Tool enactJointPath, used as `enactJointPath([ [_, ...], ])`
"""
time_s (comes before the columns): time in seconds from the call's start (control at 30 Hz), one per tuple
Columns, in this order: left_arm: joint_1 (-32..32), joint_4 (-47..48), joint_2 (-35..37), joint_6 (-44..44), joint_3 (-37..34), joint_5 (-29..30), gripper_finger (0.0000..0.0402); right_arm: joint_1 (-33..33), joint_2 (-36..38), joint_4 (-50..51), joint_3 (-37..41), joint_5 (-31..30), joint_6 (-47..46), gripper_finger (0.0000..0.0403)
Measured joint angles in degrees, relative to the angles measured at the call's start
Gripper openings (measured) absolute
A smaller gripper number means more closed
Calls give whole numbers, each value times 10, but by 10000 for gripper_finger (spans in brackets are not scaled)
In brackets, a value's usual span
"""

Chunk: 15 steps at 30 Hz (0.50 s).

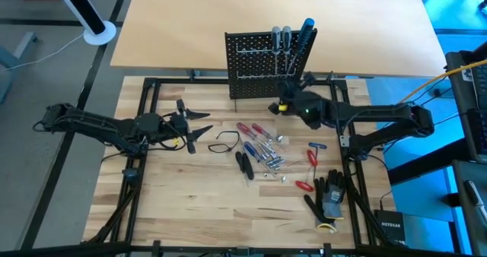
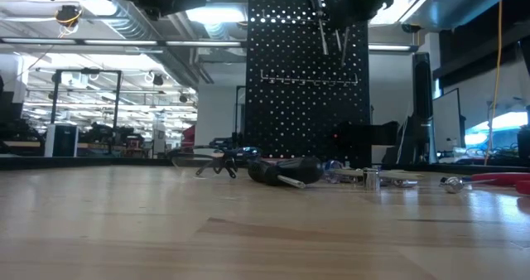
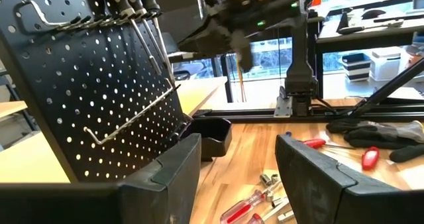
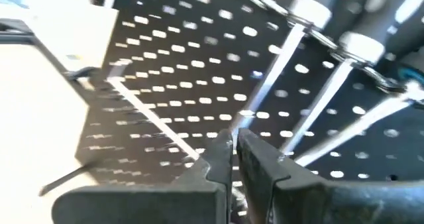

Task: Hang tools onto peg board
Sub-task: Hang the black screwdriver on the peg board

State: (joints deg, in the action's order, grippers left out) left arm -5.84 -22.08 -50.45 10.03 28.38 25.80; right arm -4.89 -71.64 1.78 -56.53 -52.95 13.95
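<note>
The right gripper (image 1: 293, 99) sits close against the black perforated peg board (image 1: 255, 67), its fingers (image 4: 218, 164) almost shut with nothing visibly between them, just beside the thin metal shafts of the hung screwdrivers (image 1: 293, 42). Any sideways swing here could catch a shaft and knock a screwdriver off the wire rail, or tip the board. The left gripper (image 1: 190, 126) waits half open over the wooden surface (image 1: 198, 196), where loose red-handled screwdrivers and pliers (image 1: 255, 147) still lie.

My arms are dark, jointed, trailing black cables. Right pincer (image 1: 285, 105): green status light, yellow patch near the wrist. Left pincer (image 1: 199, 125): blocky black fingers (image 3: 169, 177), yellow tag.
</note>
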Motion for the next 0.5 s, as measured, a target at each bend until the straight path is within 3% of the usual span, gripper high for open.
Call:
enactJointPath([
  [0.23,0,2,0,-5,0,0,184,85,4,36,0,3,-93,28],
  [0.5,0,2,0,-8,0,0,184,122,2,109,0,117,-223,28],
])
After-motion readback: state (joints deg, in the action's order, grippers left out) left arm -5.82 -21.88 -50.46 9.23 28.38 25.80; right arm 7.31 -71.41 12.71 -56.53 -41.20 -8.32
